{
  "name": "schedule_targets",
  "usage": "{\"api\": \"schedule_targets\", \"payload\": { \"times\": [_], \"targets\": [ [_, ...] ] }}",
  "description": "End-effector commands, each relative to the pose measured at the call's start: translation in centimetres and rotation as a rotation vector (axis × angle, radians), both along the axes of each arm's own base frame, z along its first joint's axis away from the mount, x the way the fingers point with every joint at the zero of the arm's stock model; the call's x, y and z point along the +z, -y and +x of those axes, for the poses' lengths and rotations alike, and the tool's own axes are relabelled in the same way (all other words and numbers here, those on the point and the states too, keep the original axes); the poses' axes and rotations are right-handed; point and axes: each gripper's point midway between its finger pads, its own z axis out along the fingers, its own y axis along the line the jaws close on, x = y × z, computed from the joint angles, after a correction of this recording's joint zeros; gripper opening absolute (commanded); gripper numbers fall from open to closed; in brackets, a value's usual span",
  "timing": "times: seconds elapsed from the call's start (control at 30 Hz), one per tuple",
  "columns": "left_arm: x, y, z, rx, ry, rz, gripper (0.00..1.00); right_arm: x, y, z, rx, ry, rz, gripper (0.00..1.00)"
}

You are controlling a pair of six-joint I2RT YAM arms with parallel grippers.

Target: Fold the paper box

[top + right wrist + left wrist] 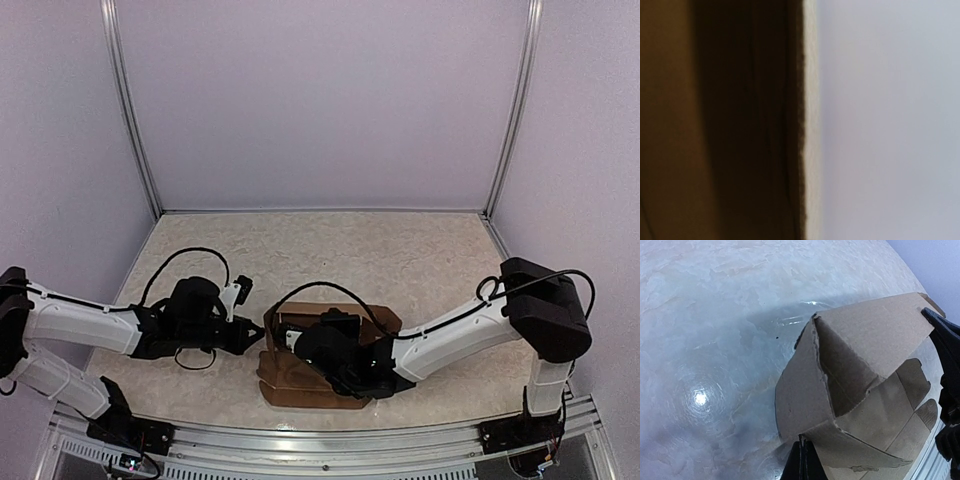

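The paper box (300,388) is a brown cardboard piece, partly folded, with raised flaps, lying on the table between the two arms. In the left wrist view the paper box (855,370) shows an upright side flap and an open inside. My left gripper (256,335) is at the box's left side. Its fingers (802,462) are pressed together, and their tips touch the lower edge of a flap. My right gripper (300,345) lies on top of the box, its fingers hidden. The left half of the right wrist view is filled by dark cardboard (715,120) very close to the lens.
The marbled table top (330,250) stretches behind the box. Pale walls and metal frame posts (130,110) enclose the table. A metal rail (320,440) runs along the near edge just in front of the box.
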Motion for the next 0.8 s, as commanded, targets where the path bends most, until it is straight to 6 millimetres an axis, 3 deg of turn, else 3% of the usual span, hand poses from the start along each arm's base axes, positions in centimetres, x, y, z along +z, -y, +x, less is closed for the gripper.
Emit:
{"api": "schedule_targets", "payload": {
  "times": [0.0, 0.13, 0.5, 0.77],
  "targets": [
    [0.5, 0.0, -0.2, 0.006, 0.04, 0.012, 0.02, -1.1, -0.1, -0.3, -0.004, 0.012, -0.019, 0.0],
    [0.3, 0.1, -0.2, 0.008, 0.053, 0.028, 0.07, -1.1, 0.1, -0.3, -0.012, 0.009, -0.018, 0.0],
    [0.3, 1.2, 0.4, 0.014, 0.094, 0.037, 0.49, -0.8, 0.1, -0.5, -0.02, -0.011, 0.008, 0.0],
    [0.1, 1.4, 1.1, 0.023, 0.129, 0.043, 0.64, -0.5, 0.3, -0.8, -0.019, -0.033, 0.038, 0.0]
  ]
}}
